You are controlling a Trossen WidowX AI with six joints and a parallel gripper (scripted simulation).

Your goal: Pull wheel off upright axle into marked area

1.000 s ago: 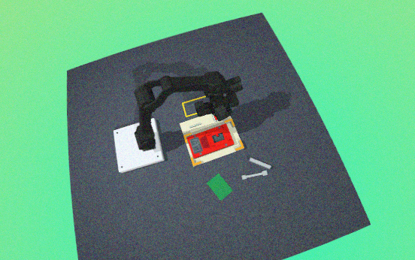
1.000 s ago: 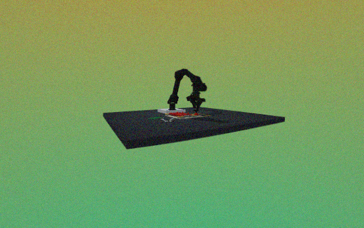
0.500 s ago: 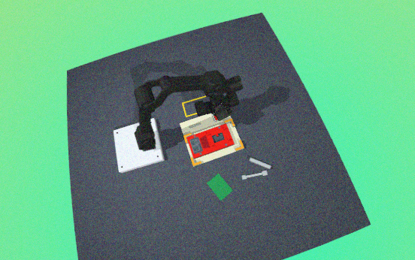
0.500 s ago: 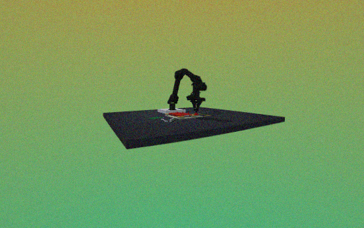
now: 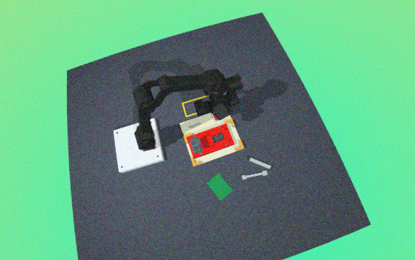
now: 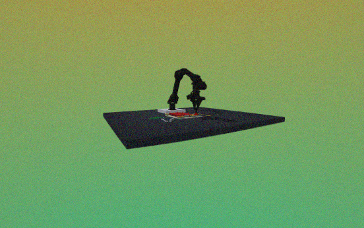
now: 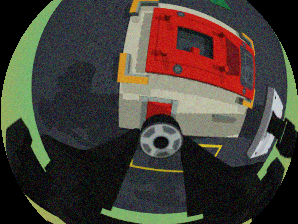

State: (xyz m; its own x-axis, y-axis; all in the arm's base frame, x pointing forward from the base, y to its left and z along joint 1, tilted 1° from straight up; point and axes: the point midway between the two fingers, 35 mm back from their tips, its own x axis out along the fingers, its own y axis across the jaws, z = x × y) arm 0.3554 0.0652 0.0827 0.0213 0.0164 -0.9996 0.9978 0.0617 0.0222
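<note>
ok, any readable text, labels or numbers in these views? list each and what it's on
Nothing legible in any view.
Cream board: a faint grey mark on its strip near the marked area, too blurred to read.
Red plate: moulded shapes only, no characters.
Wheel held in the jaws: no marking visible.
Green card, white base plate: plain.
</note>
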